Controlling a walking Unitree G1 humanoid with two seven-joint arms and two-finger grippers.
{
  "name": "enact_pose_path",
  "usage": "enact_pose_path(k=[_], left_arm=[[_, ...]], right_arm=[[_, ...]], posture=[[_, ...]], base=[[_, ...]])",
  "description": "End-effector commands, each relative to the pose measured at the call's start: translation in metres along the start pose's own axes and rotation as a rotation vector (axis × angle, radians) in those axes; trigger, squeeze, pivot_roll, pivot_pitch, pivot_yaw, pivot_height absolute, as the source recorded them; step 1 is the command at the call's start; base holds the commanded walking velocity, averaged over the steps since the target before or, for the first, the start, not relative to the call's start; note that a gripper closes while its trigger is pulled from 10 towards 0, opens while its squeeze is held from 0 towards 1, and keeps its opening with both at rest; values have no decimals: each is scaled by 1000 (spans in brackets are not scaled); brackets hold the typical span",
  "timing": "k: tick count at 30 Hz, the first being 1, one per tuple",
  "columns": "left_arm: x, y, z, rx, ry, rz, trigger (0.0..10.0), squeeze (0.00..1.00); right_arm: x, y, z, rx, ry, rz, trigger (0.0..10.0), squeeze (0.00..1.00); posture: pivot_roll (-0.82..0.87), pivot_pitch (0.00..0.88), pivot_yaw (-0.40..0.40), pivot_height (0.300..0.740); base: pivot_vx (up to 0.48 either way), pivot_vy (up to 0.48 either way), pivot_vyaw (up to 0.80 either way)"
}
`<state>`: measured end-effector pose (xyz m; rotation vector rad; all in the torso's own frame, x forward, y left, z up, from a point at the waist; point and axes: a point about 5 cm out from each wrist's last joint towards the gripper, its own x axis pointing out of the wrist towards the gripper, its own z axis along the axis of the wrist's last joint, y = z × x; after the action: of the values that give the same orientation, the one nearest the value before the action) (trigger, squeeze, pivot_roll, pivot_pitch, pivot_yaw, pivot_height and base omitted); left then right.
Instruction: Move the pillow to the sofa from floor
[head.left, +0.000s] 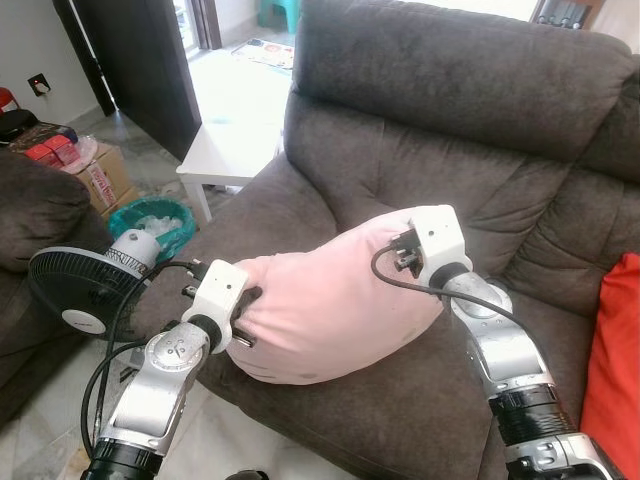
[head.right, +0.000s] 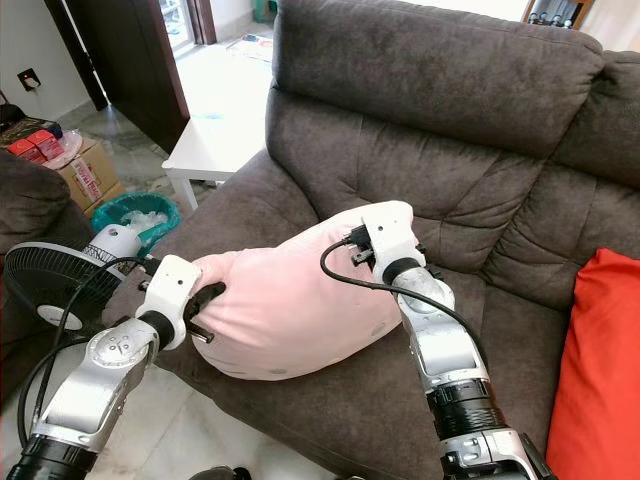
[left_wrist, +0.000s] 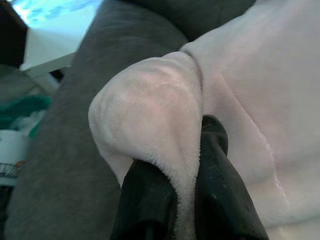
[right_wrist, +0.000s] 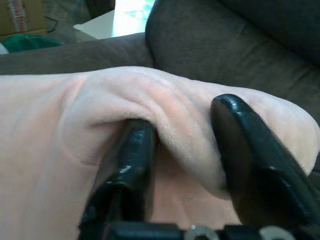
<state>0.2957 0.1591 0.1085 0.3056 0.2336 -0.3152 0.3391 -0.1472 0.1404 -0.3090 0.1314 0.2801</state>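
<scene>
Sofa (head.left: 420, 150): dark brown, plush; its seat spread beyond and under both pincers, with open seat toward the backrest and toward the right pincer's outer side.
Sofa front edge: ran just below the left pincer; pale tiled floor (head.left: 40, 440) lay beyond it.
Pillow (head.left: 330, 300): pale pink, soft fleece, plump and rounded, with a faint seam line; it sat on the sofa seat near the front edge, stretched between the two pincers.
White table (head.left: 235, 130): stood past the sofa arm, well apart from the left pincer, in bright light.
Red cushion (head.right: 600, 350): leaned at the seat's far end, well apart from the right pincer on its outer side.
Fan (head.left: 80, 285): black grille, white hub, just beside the left arm on its outer side.
Cardboard box (head.left: 100, 170): red printing on its side, too small to read.
Left pincer (left_wrist: 182, 185): narrowed onto a bunched corner of the pillow, fleece folded between its fingers.
Right pincer (right_wrist: 192, 150): pinching a raised fold at the pillow's other end, one finger on each side.
</scene>
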Motion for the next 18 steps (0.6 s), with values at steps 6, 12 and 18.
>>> enact_pose_path(k=[6,12,18], left_arm=[[1,12,-5,30,28,91,10000,0],[3,10,-9,53,36,109,10000,0],[4,8,-10,70,41,106,10000,0]], right_arm=[[-1,7,6,-108,-17,110,10000,106],[-4,4,-11,-306,90,170,10000,0],[-4,-6,-16,-418,124,146,10000,1000]], posture=[[146,76,-49,740],[143,79,-51,740],[141,80,-49,740]], base=[[0,0,0],[0,0,0],[0,0,0]])
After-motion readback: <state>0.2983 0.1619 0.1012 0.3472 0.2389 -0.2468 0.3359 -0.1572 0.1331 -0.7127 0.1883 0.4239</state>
